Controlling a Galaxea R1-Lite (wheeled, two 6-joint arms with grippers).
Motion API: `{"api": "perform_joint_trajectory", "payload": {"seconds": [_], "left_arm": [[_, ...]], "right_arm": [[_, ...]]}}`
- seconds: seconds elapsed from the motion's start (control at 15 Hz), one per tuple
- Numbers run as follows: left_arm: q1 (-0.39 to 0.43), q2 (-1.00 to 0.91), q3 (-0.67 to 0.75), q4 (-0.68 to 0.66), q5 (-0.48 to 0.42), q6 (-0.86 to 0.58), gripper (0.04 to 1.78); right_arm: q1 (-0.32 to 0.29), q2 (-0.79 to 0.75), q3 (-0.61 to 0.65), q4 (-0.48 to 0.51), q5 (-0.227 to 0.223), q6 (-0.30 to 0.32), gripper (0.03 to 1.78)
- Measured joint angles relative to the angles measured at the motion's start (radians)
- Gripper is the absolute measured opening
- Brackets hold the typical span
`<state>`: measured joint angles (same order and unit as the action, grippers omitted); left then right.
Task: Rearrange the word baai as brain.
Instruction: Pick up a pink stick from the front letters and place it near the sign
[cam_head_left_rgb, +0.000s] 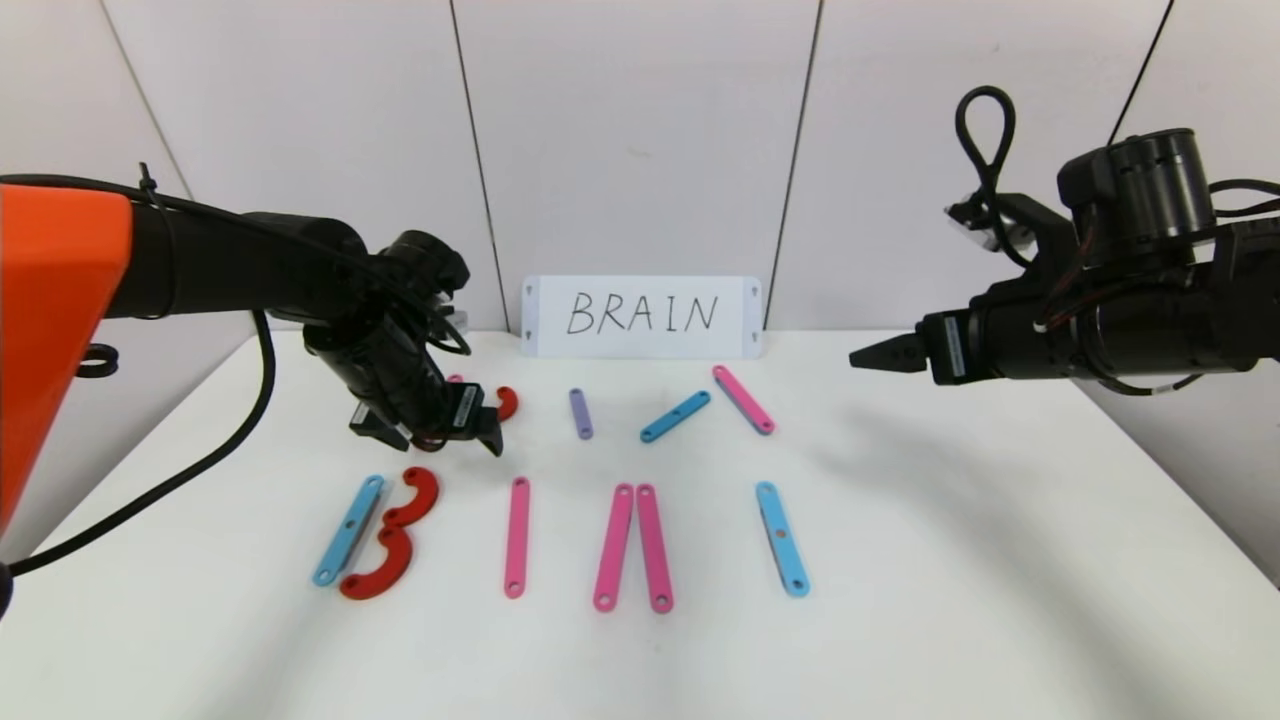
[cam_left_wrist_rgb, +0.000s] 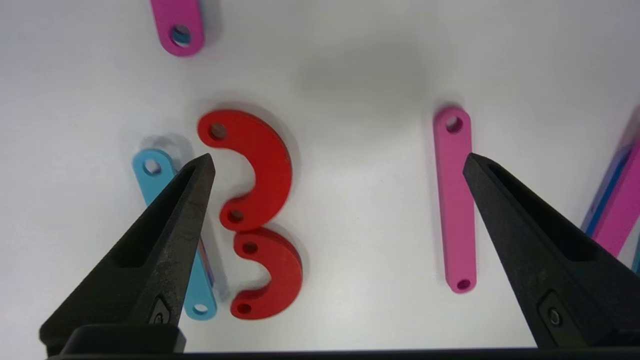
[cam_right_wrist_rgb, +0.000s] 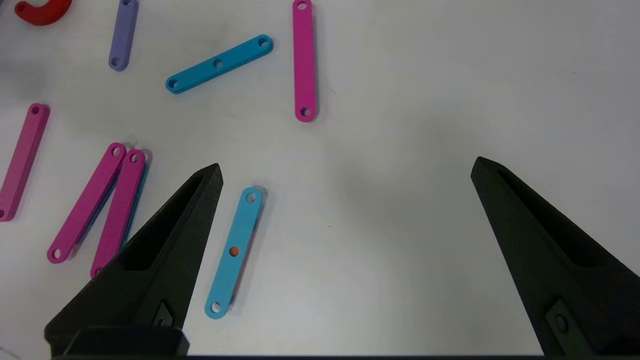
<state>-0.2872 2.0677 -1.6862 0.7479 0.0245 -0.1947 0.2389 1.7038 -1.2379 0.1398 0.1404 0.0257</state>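
Hovering over the near-left part of the desk (cam_head_left_rgb: 950, 560), the left hand (cam_head_left_rgb: 432, 432) has its fingers spread wide and grips nothing; the wrist view shows both tips apart above the B. The word (cam_head_left_rgb: 560, 535) lies in a row along the near half of the desk: at the left a B made of a light-blue strip (cam_head_left_rgb: 348, 530) with two red curves (cam_head_left_rgb: 395, 535) touching end to end just beside it, then a lone pink strip (cam_head_left_rgb: 516, 536), then a pink pair (cam_head_left_rgb: 633, 546) meeting at the far tips like an A without its bar, then a light-blue strip (cam_head_left_rgb: 782, 538) as the I. Spare pieces sit farther back, near the white BRAIN card (cam_head_left_rgb: 641, 316): a red curve (cam_head_left_rgb: 507, 402) partly hidden behind the left hand, a purple strip (cam_head_left_rgb: 580, 413), a blue strip (cam_head_left_rgb: 675, 416), a pink strip (cam_head_left_rgb: 743, 399). The right hand (cam_head_left_rgb: 885, 357) hangs high at the far right, fingers wide, nothing held. Step in hand looks like building the R; B seems done, lone pink strip is likely the R's stem. Next move probably calls for picking the spare red curve and setting it at the stem's far end, then a leg, then A's bar, and an N.
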Motion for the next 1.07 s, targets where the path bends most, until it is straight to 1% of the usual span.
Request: {"api": "perform_joint_trajectory", "payload": {"seconds": [0.13, 0.27, 0.33, 0.47, 0.87, 1.07], "left_arm": [[-0.052, -0.044, 0.076, -0.006, 0.01, -0.04, 1.74], [-0.099, -0.07, 0.137, -0.014, 0.053, -0.083, 1.74], [-0.117, -0.077, 0.167, -0.033, 0.075, -0.092, 1.74], [-0.139, -0.079, 0.208, -0.085, 0.077, -0.1, 1.74], [-0.206, -0.053, 0.231, -0.105, 0.086, -0.171, 1.74], [-0.219, -0.03, 0.231, -0.132, 0.116, -0.19, 1.74]], "right_arm": [[-0.011, 0.003, 0.0, -0.031, 0.002, 0.001, 1.74], [-0.014, 0.006, 0.0, -0.038, 0.001, 0.001, 1.74], [-0.016, 0.006, 0.001, -0.038, 0.001, 0.001, 1.74], [-0.014, 0.006, 0.002, -0.038, 0.001, 0.001, 1.74], [-0.015, 0.005, 0.003, -0.038, 0.0, 0.002, 1.74], [-0.016, 0.005, 0.003, -0.037, 0.0, 0.002, 1.74]]}}
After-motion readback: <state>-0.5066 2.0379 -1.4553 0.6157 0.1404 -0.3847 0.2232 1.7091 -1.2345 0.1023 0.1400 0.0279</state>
